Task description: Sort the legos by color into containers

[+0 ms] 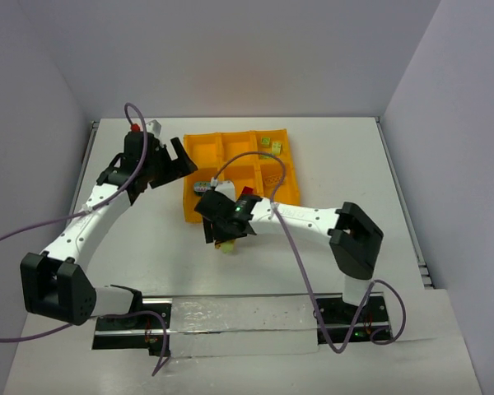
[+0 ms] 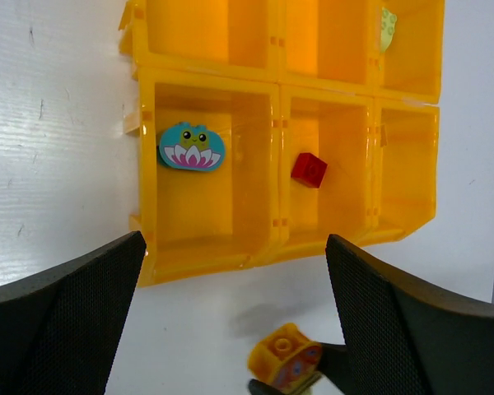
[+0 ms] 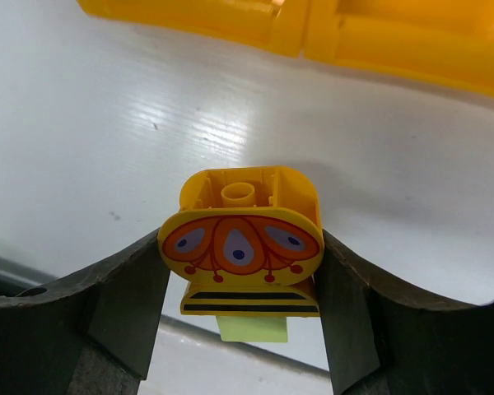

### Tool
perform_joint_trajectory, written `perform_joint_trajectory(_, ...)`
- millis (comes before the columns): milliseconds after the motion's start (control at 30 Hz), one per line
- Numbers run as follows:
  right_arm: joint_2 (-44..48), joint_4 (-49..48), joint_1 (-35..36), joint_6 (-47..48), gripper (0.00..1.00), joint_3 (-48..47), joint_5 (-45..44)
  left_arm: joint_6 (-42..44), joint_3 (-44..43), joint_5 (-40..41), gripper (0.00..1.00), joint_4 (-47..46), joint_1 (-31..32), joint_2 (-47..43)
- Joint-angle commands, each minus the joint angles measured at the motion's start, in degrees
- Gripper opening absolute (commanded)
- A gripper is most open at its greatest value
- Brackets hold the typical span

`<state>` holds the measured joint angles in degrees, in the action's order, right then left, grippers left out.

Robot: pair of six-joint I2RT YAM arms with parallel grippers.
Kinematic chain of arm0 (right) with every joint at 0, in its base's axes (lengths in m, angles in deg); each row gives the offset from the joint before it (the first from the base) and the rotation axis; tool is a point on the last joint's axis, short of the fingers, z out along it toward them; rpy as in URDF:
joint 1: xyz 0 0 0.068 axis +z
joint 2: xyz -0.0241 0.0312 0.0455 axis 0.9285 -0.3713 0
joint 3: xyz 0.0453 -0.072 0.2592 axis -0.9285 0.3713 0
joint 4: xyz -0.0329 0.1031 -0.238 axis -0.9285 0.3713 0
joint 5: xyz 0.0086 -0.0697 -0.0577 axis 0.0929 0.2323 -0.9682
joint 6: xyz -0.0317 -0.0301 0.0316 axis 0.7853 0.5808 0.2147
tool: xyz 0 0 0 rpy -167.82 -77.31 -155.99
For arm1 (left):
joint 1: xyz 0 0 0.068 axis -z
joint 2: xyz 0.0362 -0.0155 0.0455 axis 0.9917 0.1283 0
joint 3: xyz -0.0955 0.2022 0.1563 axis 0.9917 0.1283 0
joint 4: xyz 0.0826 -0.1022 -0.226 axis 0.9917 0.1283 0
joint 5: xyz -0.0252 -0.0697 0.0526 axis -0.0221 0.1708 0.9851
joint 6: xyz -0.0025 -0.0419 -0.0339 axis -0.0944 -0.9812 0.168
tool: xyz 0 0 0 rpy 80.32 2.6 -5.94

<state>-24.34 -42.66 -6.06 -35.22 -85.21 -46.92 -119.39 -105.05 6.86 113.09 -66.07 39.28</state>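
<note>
The orange-yellow tray (image 1: 293,177) of six wells lies at the table's back middle. My right gripper (image 1: 228,239) hangs just in front of it, shut on a yellow lego cluster (image 3: 240,243) printed with orange eye-like petals, with a striped piece and a lime green piece (image 3: 253,329) under it. My left gripper (image 1: 171,160) is open and empty above the tray's left edge. Its view shows a teal lego (image 2: 191,146) in the near-left well, a red lego (image 2: 309,169) in the near-middle well, a lime green lego (image 2: 388,29) in the far-right well, and the held cluster (image 2: 285,364).
Grey walls close the table at the back and both sides. The right arm's forearm (image 1: 309,218) lies across the table in front of the tray's right corner. A metal rail (image 1: 239,317) with the arm bases runs along the near edge.
</note>
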Motion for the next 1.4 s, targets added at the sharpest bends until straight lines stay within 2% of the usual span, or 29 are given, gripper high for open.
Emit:
perform_joint_trajectory(0,8.9,-1.6,-4.4,-0.1,0.44,1.7,-1.5,0.4,6.0,-1.4,0.99,-5.2,-1.2,-8.6)
perform_joint_trajectory(200,11.7,-2.6,-11.3,-2.4,0.45,1.6,-1.7,-4.8,19.2,-12.4,0.99,-19.0,-1.8,-19.7)
perform_joint_trajectory(267,11.0,-3.0,-13.4,-2.9,0.46,0.8,-0.2,-8.2,23.4,-17.6,0.99,-25.2,-1.8,-21.3)
perform_joint_trajectory(300,10.9,-3.9,-14.1,-2.9,0.46,0.4,0.7,-9.7,25.1,-21.4,0.99,-31.4,-1.7,-21.7)
perform_joint_trajectory(333,10.6,-4.6,-14.5,-3.1,0.46,0.3,1.3,-11.3,27.0,-22.0,0.99,-32.4,-1.7,-21.9)
perform_joint_trajectory(400,9.7,-5.4,-15.3,-3.7,0.46,-1.1,2.6,-15.9,32.1,-26.4,0.99,-43.6,-0.4,-21.5)
perform_joint_trajectory(433,9.1,-5.5,-15.4,-3.9,0.46,-1.8,3.1,-16.3,33.1,-25.9,0.99,-45.0,1.1,-20.9)
perform_joint_trajectory(533,7.6,-5.8,-15.6,-4.4,0.46,-4.2,4.3,-14.3,32.6,-21.2,0.99,-46.6,8.2,-19.0)
perform_joint_trajectory(633,6.9,-6.2,-15.6,-4.8,0.46,-5.5,5.7,-15.1,33.3,-19.9,0.99,-50.7,12.2,-17.1)
perform_joint_trajectory(800,7.8,-7.2,-15.6,-5.3,0.47,-5.1,6.9,-15.0,34.1,-18.5,0.99,-53.3,13.6,-14.8)
perform_joint_trajectory(1033,8.4,-7.3,-15.7,-5.6,0.47,-5.3,7.2,-12.4,35.3,-19.0,0.91,-54.5,14.8,-12.2)
perform_joint_trajectory(1367,10.2,-8.0,-15.8,-5.3,0.47,-5.3,7.9,-11.3,35.5,-18.4,0.91,-53.5,15.2,-10.4)
